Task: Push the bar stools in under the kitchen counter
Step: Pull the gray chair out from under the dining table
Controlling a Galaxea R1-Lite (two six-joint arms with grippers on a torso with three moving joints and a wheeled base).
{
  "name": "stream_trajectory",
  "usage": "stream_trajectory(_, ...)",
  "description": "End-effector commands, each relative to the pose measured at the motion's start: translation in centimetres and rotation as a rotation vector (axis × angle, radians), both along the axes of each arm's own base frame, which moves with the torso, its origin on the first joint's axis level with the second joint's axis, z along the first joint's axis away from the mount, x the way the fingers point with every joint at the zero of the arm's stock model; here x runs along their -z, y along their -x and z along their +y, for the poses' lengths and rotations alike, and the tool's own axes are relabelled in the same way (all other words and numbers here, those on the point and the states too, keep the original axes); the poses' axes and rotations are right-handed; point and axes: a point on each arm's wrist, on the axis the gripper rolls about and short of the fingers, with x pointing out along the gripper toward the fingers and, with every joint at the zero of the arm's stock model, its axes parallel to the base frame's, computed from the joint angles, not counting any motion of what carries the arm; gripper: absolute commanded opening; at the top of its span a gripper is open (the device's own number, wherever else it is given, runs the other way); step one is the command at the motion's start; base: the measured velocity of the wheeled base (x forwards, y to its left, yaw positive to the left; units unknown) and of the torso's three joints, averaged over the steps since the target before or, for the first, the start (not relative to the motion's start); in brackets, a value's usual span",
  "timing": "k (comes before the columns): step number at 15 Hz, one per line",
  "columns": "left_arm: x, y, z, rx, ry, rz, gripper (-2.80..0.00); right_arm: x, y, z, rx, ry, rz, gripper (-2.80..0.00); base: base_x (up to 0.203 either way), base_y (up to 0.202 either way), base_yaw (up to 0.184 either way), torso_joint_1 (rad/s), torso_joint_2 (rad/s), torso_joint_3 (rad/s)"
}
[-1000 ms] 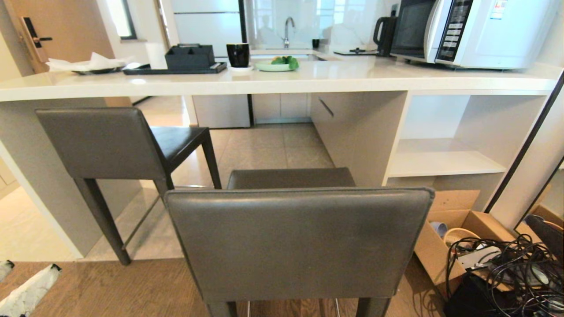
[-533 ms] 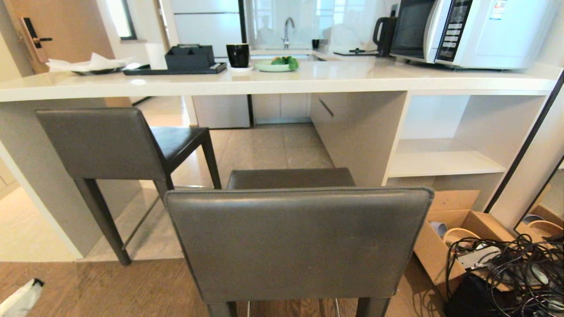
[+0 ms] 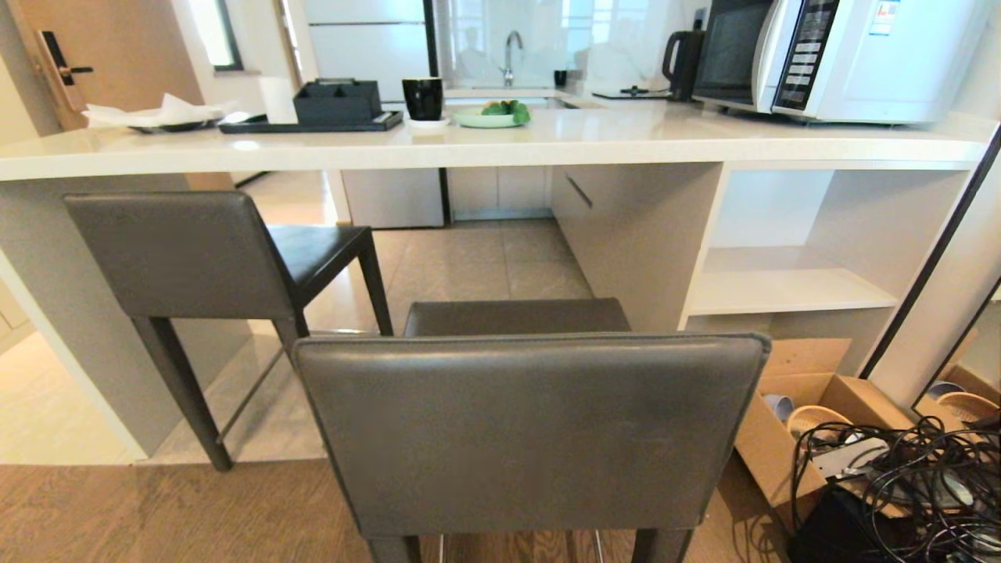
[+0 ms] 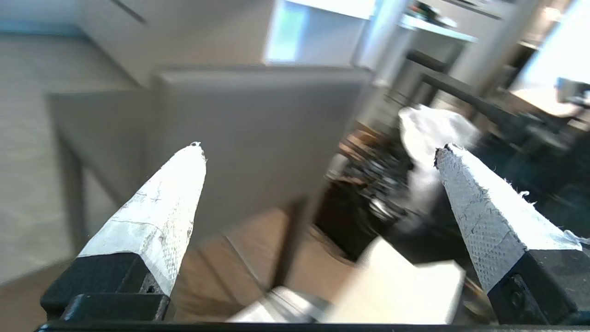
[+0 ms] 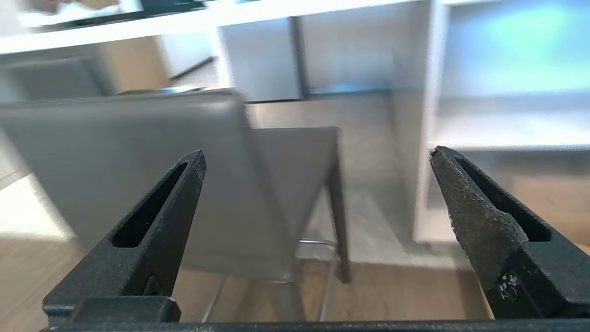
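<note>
Two grey leather bar stools stand before the white kitchen counter (image 3: pixel 547 141). The near bar stool (image 3: pixel 532 434) fills the middle of the head view, its seat short of the counter's edge. The left bar stool (image 3: pixel 180 254) is turned sideways, with its seat partly under the slab. Neither gripper shows in the head view. The left gripper (image 4: pixel 321 147) is open, its white-taped fingers empty, with a stool backrest (image 4: pixel 249 129) ahead of it. The right gripper (image 5: pixel 318 152) is open with black fingers and faces a stool backrest (image 5: pixel 129 175) and legs; it touches nothing.
An open cardboard box (image 3: pixel 790 407) and a tangle of black cables (image 3: pixel 915 485) lie on the floor right of the near stool. White open shelving (image 3: pixel 782 289) sits under the counter's right end. On top are a microwave (image 3: pixel 844 55), black mug (image 3: pixel 422 98) and black tray (image 3: pixel 313 117).
The left gripper's white-taped fingers moved out of the head view's lower left corner. A dark arm part at the right edge also left. The stools have not moved.
</note>
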Motion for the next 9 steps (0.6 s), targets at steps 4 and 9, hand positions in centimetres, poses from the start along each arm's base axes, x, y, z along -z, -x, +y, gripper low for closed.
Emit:
stream_trajectory(4, 2.8, 3.7, 0.0, 0.023, -0.035, 0.016, 0.0, -0.9, 0.8, 0.3, -0.067, -0.054, -0.036, 0.0, 0.0, 0.0, 0.0, 0.0, 0.0, 0.0)
stream_trajectory(9, 5.3, 3.0, 0.0, 0.002, -0.137, -0.03, 0.0, -2.9, 1.9, 0.2, -0.188, -0.076, -0.091, 0.0, 0.0, 0.0, 0.0, 0.0, 0.0, 0.0)
